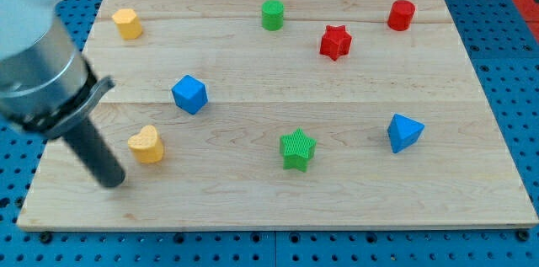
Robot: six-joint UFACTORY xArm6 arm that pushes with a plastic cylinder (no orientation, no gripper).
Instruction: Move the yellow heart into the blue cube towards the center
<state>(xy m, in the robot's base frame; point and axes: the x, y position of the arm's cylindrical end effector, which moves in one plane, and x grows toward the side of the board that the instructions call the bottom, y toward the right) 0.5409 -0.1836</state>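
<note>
Looking from beside the bench (253,208), I am seeing the yellow heart (146,144) lying near the view's lower left, below and to the left of the blue cube (189,94), with bare wood between them. The heart is looking small, light and rigid, so I am judging it will slide easily but may turn if pushed off-centre; the lower-left side is the place to press. The end effector is only a plain rod holding nothing, and my tip (113,182) is moving just beside the heart, to its lower left, seemingly not touching. That is putting the tip roughly behind the heart on the line toward the cube.
</note>
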